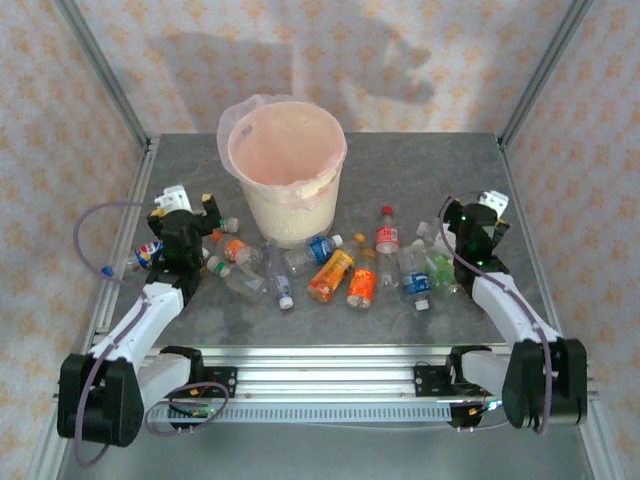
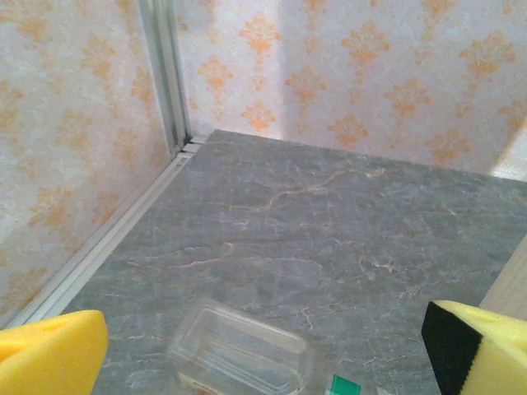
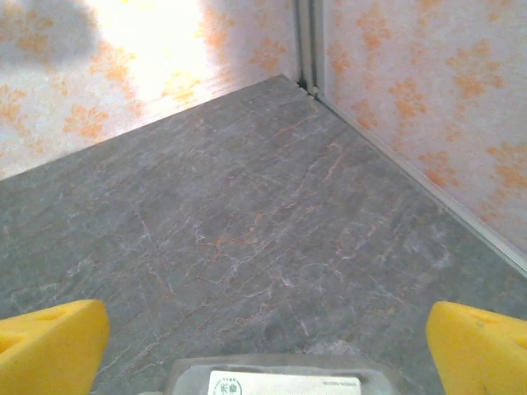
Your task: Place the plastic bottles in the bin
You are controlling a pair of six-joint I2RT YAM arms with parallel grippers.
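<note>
- Left gripper (image 1: 192, 206): jaws spread wide, nothing held. It hangs over the left end of the scatter, with a clear bottle (image 2: 239, 350) lying below between its yellow pads (image 2: 49, 354). Judged a pre-grasp stance.
- Bin (image 1: 290, 215): upright at the centre rear of the table (image 1: 420, 160), mouth open. Judged reachable by either arm.
- Plastic bottles (image 1: 330, 272): on their sides in a band on the table in front of the bin; none visible inside it. Task judged not yet begun.
- Right gripper (image 1: 468, 210): jaws spread wide, empty, over the band's right end. A white-labelled bottle (image 3: 284, 380) lies just beneath, the likely first pick.
</note>
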